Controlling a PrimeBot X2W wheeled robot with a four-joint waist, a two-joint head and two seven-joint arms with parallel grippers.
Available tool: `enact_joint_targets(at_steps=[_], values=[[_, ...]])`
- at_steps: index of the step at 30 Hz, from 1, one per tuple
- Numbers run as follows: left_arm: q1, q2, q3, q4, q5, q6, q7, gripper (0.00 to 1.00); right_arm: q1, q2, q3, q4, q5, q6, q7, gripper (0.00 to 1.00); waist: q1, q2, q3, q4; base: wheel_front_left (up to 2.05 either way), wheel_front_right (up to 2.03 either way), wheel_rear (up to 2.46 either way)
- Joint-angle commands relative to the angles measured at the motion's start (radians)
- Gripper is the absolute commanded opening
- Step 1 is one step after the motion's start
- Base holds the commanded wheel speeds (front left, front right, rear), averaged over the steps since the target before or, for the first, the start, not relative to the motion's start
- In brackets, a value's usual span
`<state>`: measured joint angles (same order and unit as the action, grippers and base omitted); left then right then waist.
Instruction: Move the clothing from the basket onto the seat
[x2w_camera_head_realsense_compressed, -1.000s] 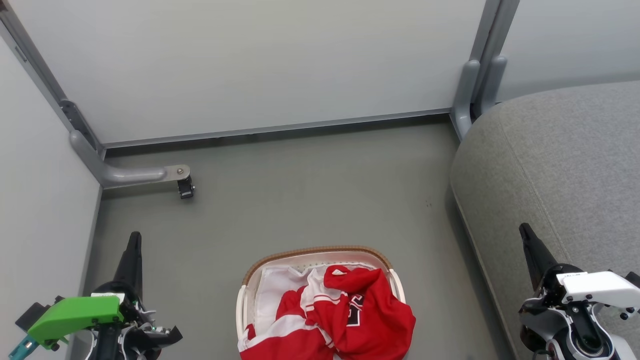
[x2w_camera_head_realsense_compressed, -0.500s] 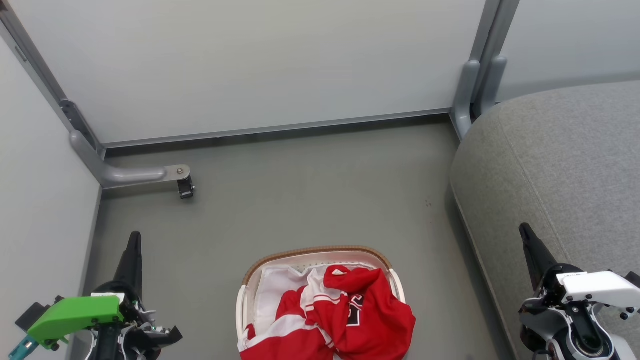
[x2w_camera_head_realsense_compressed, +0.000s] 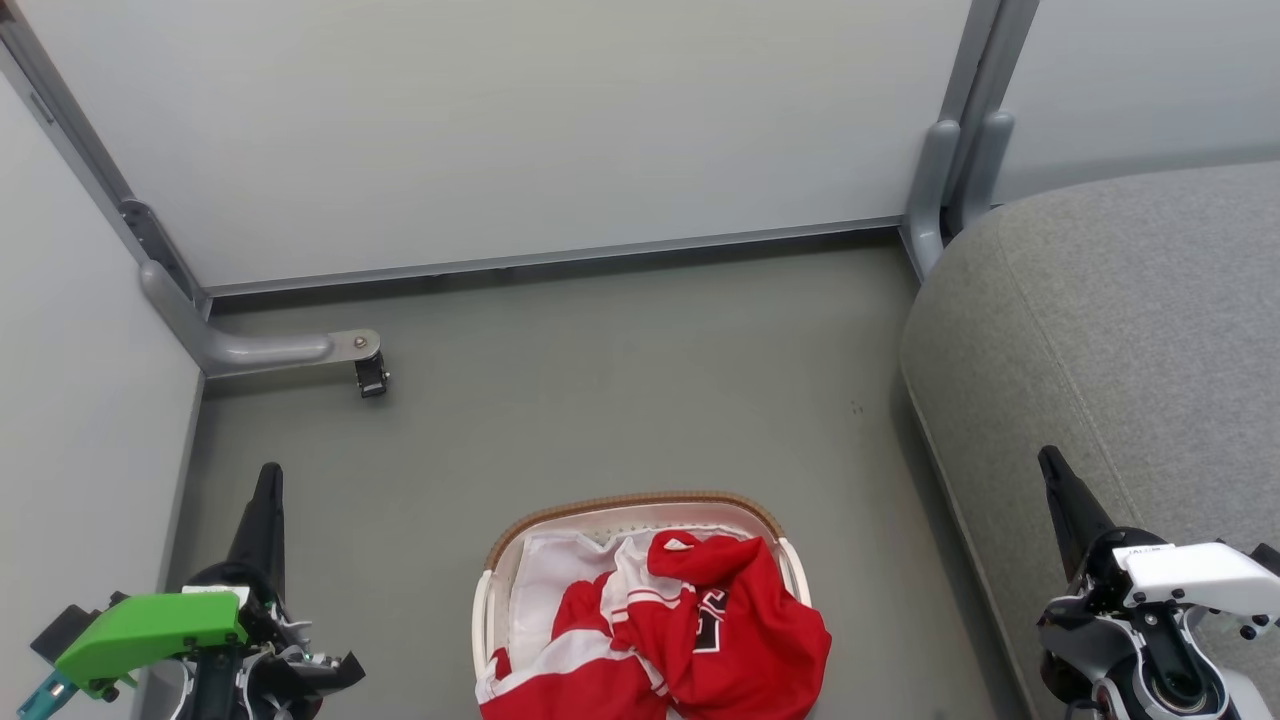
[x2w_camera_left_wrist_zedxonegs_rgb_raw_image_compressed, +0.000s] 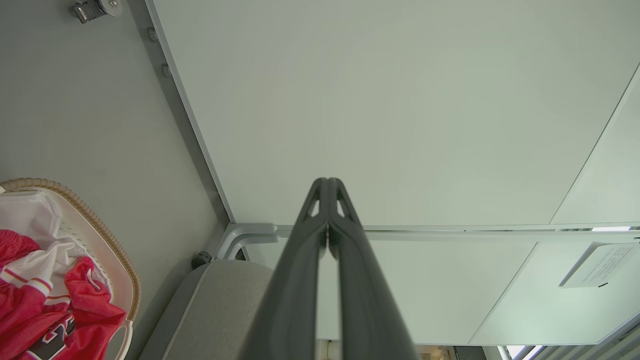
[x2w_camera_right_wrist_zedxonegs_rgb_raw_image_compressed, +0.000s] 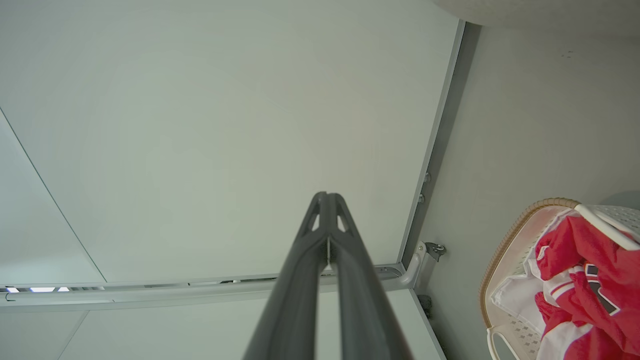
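- The left gripper (x2w_camera_head_realsense_compressed: 268, 478) sits at the near left. Its two long dark fingers are pressed together at the tips. It holds nothing and touches nothing, and it points toward the far wall panel (x2w_camera_head_realsense_compressed: 500, 130).
- The right gripper (x2w_camera_head_realsense_compressed: 1048, 460) sits at the near right, its fingers likewise closed tip against tip and empty. In the head view its fingers overlap the left edge of the seat (x2w_camera_head_realsense_compressed: 1130, 330). Whether they touch the fabric cannot be told.
- The clothing (x2w_camera_head_realsense_compressed: 700, 640) is a crumpled heap of bright red fabric with white stripes. It lies in the basket (x2w_camera_head_realsense_compressed: 640, 498) at the near centre, between the two grippers and well apart from both.
- One red fold shows part of a black-and-white numeral. The heap's right side spills over the basket's right rim.
- The basket is oval and white with a brown woven rim. It stands on the grey floor (x2w_camera_head_realsense_compressed: 600, 400), to the left of the seat and not touching it.
- A white liner (x2w_camera_head_realsense_compressed: 545, 580) shows inside the basket at its left and far side, beside the red fabric.
- The seat is a large grey couch with a rounded edge and a stitched seam, filling the right side of the scene.
- A small caster (x2w_camera_head_realsense_compressed: 372, 378) on a grey bracket stands on the floor at the far left, beyond the left gripper.
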<state>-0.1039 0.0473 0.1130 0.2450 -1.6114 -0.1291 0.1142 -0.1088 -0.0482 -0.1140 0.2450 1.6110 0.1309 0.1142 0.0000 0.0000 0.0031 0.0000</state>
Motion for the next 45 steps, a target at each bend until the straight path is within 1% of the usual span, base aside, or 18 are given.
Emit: enact_joint_targets(at_steps=[1,8,9,10,13,19,23,32,39,45], values=[[-0.014,0.009,0.002,-0.001,-0.002,-0.005,0.002,0.00,0.002,-0.006,-0.001,-0.003,0.003,0.000,0.001,0.00,0.0000,0.0000,0.000,0.000,0.00,0.00,0.00],[-0.014,0.009,0.002,-0.001,-0.002,-0.005,0.002,0.00,0.002,-0.006,-0.001,-0.003,0.003,0.000,0.001,0.00,0.0000,0.0000,0.000,0.000,0.00,0.00,0.00],[-0.014,0.009,0.002,-0.001,-0.002,-0.005,0.002,1.00,0.002,-0.006,-0.001,-0.003,0.003,0.000,0.001,1.00,0.0000,0.0000,0.000,0.000,0.00,0.00,0.00],[0.001,-0.001,0.000,0.003,0.000,0.000,-0.001,1.00,0.000,0.001,0.000,0.003,0.000,0.000,0.000,1.00,0.0000,0.0000,0.000,0.000,0.00,0.00,0.00],[0.019,-0.006,-0.003,0.031,0.001,0.001,-0.002,1.00,0.013,0.009,0.002,0.027,-0.001,0.000,-0.001,1.00,0.0000,0.0000,0.000,0.000,0.00,0.00,0.00],[0.015,0.000,-0.013,0.044,0.058,0.000,-0.032,1.00,0.004,-0.005,0.024,0.028,-0.034,0.000,-0.028,1.00,0.0000,0.0000,0.002,0.000,0.00,0.00,0.00],[0.012,0.003,-0.015,0.049,0.142,0.000,-0.051,1.00,-0.009,-0.023,0.049,0.036,-0.083,0.000,-0.051,1.00,0.0000,0.0000,0.004,0.000,0.00,0.00,0.00],[0.011,0.001,-0.018,0.047,0.358,0.001,-0.092,1.00,-0.031,-0.035,0.059,0.037,-0.254,0.000,-0.092,1.00,0.0000,0.0000,0.008,0.000,0.00,0.00,0.00],[0.017,0.002,-0.034,0.050,0.510,0.007,-0.121,1.00,-0.037,-0.036,0.069,0.045,-0.393,0.000,-0.120,1.00,0.0000,0.0000,0.009,0.002,0.00,0.00,0.00],[0.025,0.011,-0.056,0.050,0.627,0.021,-0.144,1.00,-0.043,-0.042,0.080,0.049,-0.506,0.000,-0.144,1.00,0.0000,0.0000,0.011,0.003,0.00,0.00,0.00]])
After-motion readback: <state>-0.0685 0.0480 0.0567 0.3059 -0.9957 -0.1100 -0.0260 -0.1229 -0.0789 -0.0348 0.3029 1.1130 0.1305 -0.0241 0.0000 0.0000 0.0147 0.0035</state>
